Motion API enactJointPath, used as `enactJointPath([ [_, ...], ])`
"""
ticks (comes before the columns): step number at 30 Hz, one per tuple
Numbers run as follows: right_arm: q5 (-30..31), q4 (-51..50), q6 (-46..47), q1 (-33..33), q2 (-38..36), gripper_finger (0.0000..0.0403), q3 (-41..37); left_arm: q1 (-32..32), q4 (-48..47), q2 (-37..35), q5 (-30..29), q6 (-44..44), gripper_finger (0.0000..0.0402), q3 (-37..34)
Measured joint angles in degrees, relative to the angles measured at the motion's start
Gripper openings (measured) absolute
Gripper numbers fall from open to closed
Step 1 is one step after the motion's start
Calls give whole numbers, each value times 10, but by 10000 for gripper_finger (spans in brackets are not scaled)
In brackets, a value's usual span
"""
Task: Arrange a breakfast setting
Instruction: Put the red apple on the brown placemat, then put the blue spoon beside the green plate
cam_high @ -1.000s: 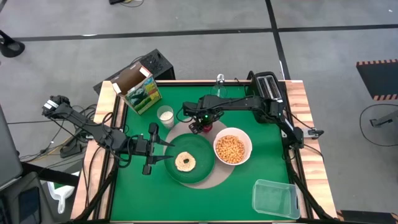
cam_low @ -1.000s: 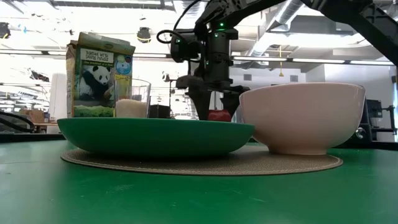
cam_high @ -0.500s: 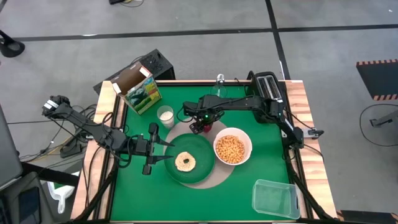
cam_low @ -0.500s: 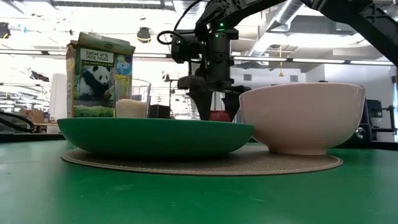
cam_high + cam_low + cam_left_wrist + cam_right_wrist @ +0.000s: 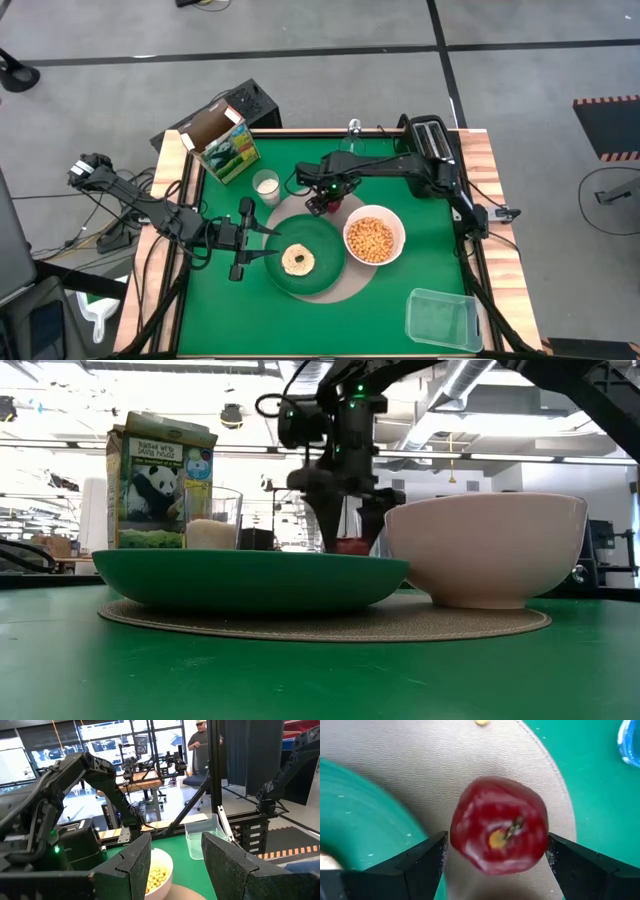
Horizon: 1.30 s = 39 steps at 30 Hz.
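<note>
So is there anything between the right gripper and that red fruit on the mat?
Nothing visible. The right gripper is directly over the red fruit, one finger on each side. The fruit sits on the round tan mat, clear of the dark green plate.

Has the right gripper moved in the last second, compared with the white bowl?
Yes. In the low view the right gripper has risen slightly against the white bowl, its fingers on either side of the red fruit.
</note>
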Motion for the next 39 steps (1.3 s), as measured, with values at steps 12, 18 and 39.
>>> enactJointPath([
  [12,28,5,-4,21,-101,354,0,0,-2,0,0,0,163,0],
  [18,68,-26,-19,46,-178,354,0,0,-2,0,0,0,163,0],
  [39,196,131,-101,80,-408,354,-225,0,-16,0,-3,-7,163,-4],
])
